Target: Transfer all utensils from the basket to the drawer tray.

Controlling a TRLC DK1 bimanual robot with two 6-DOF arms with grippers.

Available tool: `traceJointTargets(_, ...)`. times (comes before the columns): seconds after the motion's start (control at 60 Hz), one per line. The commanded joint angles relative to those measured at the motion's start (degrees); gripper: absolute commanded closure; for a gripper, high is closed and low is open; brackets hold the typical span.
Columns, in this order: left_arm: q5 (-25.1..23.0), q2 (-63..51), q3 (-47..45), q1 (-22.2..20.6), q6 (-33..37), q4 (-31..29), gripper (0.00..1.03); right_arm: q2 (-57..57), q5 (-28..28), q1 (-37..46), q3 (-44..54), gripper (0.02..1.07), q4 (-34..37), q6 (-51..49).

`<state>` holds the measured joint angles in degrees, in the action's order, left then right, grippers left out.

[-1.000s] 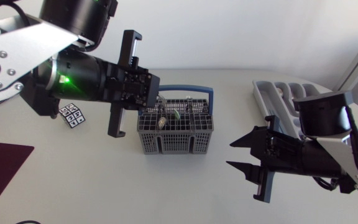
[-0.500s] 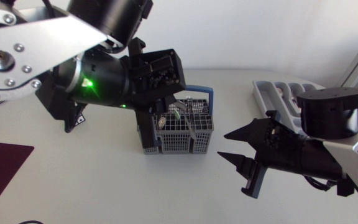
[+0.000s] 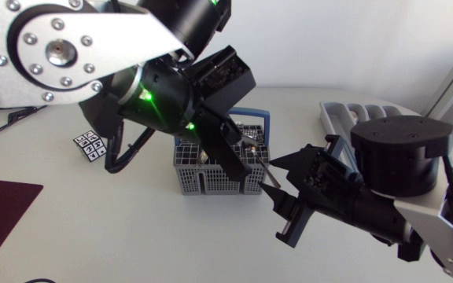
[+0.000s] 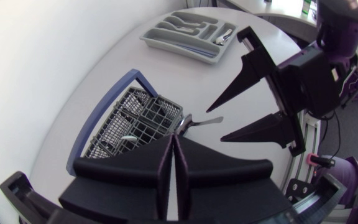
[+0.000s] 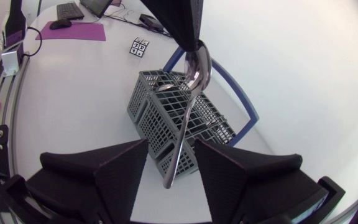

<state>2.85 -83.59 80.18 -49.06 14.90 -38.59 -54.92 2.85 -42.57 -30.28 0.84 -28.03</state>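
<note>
**Spoon held over the basket, second gripper waiting on its handle**

- Head view: grey basket (image 3: pixel 211 181) at frame centre. Drawer tray (image 3: pixel 338 119) at upper right, well apart from it.
- Left gripper (image 4: pixel 173 140) has its fingers pressed nearly together, pinching the spoon (image 5: pixel 189 109) at the bowl end. The handle hangs free, tilted down, above and just beside the basket's right end.
- Right gripper (image 5: pixel 171 149) is spread wide. The handle's lower part lies between its fingers, and neither seems to touch it.
- Handling, my read: polished metal, rigid, light, not fragile, and slick. The curved bowl is a poor seat for flat pads. The flat mid-handle is the better hold and would limit swivelling.
- At least one more piece shows in the basket.
</note>
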Motion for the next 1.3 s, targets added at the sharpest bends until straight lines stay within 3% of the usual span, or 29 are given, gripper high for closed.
traceJointTargets(0.0,-1.9,-1.4,1.7,0.8,-6.1,-0.7,1.0,-1.3,1.5,-0.8,-0.9,0.51,-1.9,2.1)
traceJointTargets(0.5,-8.9,-5.8,3.8,3.2,-15.0,-3.1,1.0,-6.2,11.6,-4.0,-2.0,0.63,-9.7,2.3)
traceJointTargets(0.7,-9.9,-6.3,4.3,4.8,-16.8,-3.2,1.0,-7.6,14.4,-5.0,-1.9,0.8,-11.4,1.4)
traceJointTargets(0.817,-11.0,-6.3,5.0,5.6,-17.3,-3.5,1.0,-8.4,15.0,-5.3,-1.7,0.81,-12.0,1.2)
traceJointTargets(1.05,-13.0,-6.3,5.2,6.2,-17.7,-4.4,1.0,-9.6,15.3,-5.5,-1.9,1.01,-12.1,0.6)
traceJointTargets(1.283,-13.5,-6.3,5.2,5.8,-17.7,-4.7,1.0,-9.7,15.3,-5.5,-2.0,1.01,-11.7,0.5)
